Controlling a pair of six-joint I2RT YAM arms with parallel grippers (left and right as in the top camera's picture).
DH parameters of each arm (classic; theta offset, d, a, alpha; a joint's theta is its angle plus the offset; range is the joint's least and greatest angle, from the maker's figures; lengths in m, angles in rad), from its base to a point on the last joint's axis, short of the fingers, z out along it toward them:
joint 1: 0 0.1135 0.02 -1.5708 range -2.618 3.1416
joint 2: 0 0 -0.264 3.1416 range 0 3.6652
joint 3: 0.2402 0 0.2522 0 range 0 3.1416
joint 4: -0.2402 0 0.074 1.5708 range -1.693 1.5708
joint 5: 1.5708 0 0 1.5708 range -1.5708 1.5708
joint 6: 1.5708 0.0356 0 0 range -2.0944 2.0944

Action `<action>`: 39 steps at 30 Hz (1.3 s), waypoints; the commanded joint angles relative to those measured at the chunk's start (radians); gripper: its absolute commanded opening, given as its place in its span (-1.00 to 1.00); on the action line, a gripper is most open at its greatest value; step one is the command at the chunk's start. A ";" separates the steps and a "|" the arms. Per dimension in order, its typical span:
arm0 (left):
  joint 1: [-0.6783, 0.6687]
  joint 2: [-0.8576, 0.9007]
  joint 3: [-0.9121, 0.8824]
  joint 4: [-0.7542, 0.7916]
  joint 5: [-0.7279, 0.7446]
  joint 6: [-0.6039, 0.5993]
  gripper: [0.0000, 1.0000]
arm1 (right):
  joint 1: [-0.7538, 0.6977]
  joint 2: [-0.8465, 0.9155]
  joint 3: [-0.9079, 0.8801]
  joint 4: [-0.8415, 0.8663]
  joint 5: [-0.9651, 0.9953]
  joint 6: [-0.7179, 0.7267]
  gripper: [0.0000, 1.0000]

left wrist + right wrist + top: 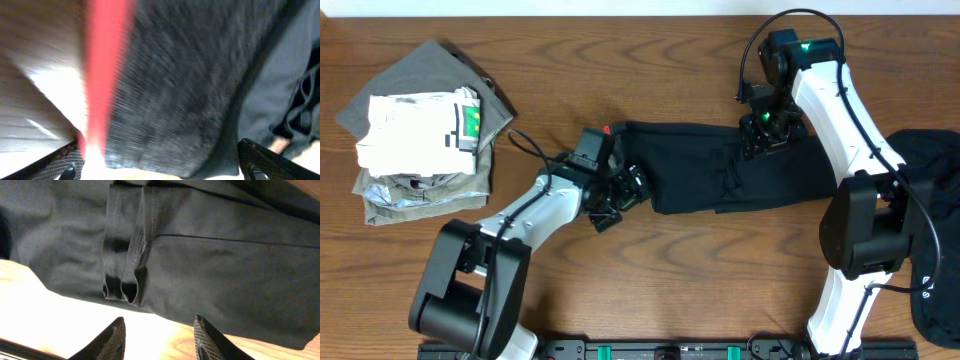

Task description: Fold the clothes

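Brown wooden table (pixel 650 60) carries everything we see. Our left gripper (pixel 612 203) has its fingers spread wide at the waistband (pixel 175 90) end of the black trousers (pixel 720 175); that grey band with its coral red edge fills the wrist view, blurred. Our right gripper (pixel 160 337) is half spread with nothing between the fingers, at the far edge of the trousers, beside the leg hems (pixel 122 280). The trousers lie flat across the table's middle. A pile of folded clothes (pixel 420 130) sits near the far left corner, and another black garment (pixel 935 200) lies at the right edge.
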 commanded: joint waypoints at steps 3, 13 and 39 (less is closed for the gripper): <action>0.059 0.006 -0.008 0.035 -0.146 0.000 0.96 | -0.004 -0.003 0.002 -0.001 0.003 0.010 -0.14; 0.077 0.006 -0.008 0.153 -0.048 0.169 0.96 | -0.004 -0.003 0.002 -0.002 0.003 0.010 -0.14; 0.077 0.063 -0.008 0.340 -0.290 0.537 0.99 | -0.004 -0.003 0.002 -0.013 0.003 0.011 -0.15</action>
